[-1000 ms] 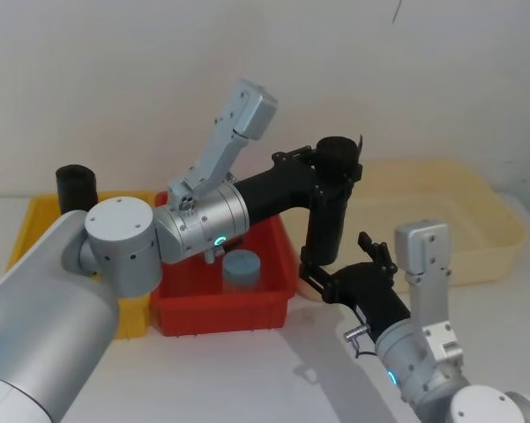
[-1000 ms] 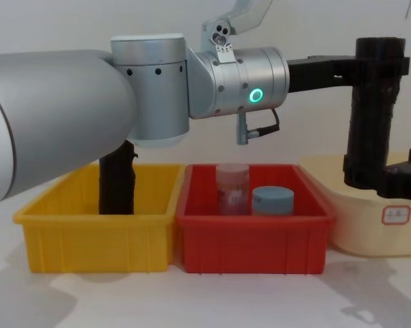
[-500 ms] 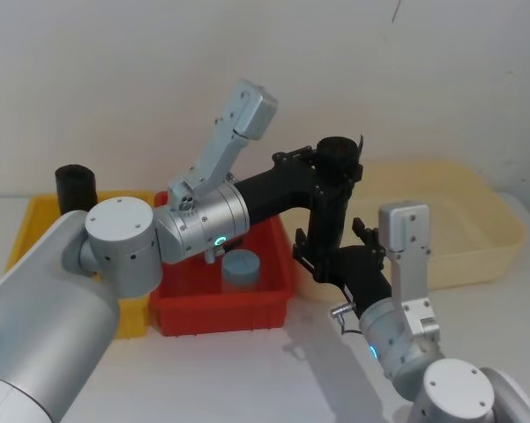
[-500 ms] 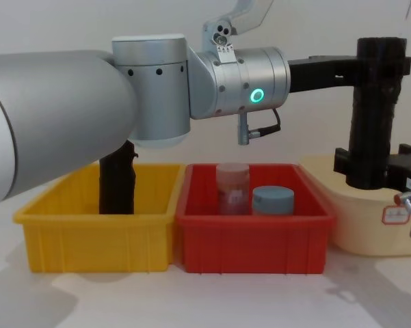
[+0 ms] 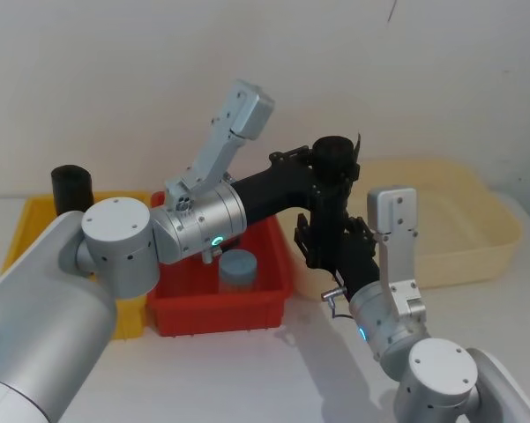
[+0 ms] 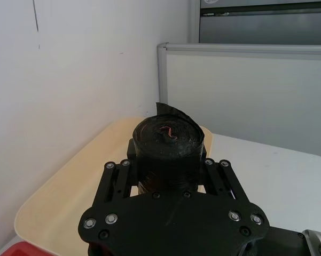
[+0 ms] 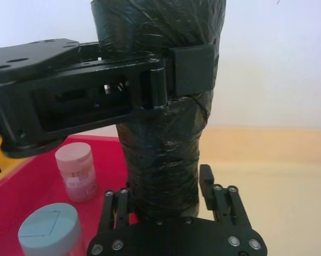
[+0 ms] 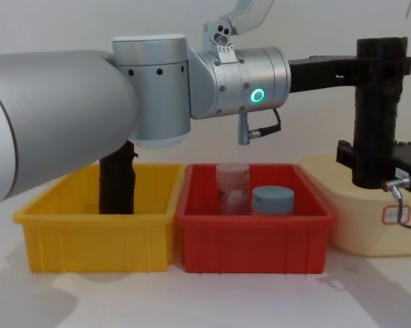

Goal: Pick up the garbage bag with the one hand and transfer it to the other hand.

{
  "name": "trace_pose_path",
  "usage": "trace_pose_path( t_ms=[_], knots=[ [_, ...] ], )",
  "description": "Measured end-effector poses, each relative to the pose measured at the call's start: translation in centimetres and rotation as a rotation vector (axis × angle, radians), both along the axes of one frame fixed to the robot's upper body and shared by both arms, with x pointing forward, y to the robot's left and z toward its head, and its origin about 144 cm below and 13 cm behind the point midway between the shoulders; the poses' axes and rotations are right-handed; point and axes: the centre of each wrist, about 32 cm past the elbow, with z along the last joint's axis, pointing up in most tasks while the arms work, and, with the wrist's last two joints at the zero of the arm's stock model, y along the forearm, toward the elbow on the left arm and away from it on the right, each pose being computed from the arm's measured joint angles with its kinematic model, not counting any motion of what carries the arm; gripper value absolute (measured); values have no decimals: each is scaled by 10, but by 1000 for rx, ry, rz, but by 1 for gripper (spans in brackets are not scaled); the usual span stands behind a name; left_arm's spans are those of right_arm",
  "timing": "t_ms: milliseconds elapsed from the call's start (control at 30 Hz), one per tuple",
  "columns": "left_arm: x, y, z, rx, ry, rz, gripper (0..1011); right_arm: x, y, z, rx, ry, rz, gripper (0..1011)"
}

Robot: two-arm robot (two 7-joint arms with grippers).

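The garbage bag [image 5: 328,218] is a black roll held upright in the air, over the gap between the red bin and the beige tray. My left gripper [image 5: 339,174] is shut on it just below its top, reaching in sideways; from the chest this grip [image 8: 381,65] sits high at the right. The left wrist view looks down on the roll's top end [image 6: 168,137] between the jaws. My right gripper [image 5: 326,245] has come in from the right, and its fingers [image 7: 205,184] flank the roll's lower end [image 7: 163,154] closely, still open. In the chest view the right gripper [image 8: 373,167] surrounds the roll's bottom.
A yellow bin [image 8: 96,239] at the left holds another black roll [image 8: 116,181]. The red bin [image 8: 253,242] in the middle holds a clear pink-lidded jar [image 8: 232,188] and a grey-blue lidded jar [image 8: 272,200]. A beige tray [image 8: 349,219] stands at the right.
My right gripper has moved in level from the right until its fingers sit around the roll's lower end. The left gripper and the roll have stayed still.
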Motion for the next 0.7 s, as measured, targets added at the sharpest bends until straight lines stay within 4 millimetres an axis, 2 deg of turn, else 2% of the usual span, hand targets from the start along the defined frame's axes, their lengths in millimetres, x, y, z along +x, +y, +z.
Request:
trace_pose_path(
  t_ms=[67,267,533,667,700],
  knots=[
    [0,0,0,0,0,0,542,2,0,1,0,2,-2,618],
    [0,0,0,0,0,0,542,4,1,1,1,3,-4,476],
    [0,0,0,0,0,0,542,7,2,2,2,4,-5,468],
    [0,0,0,0,0,0,622,7,2,3,2,4,-6,468],
    [0,0,0,0,0,0,674,7,2,3,2,4,-6,468]
  ],
)
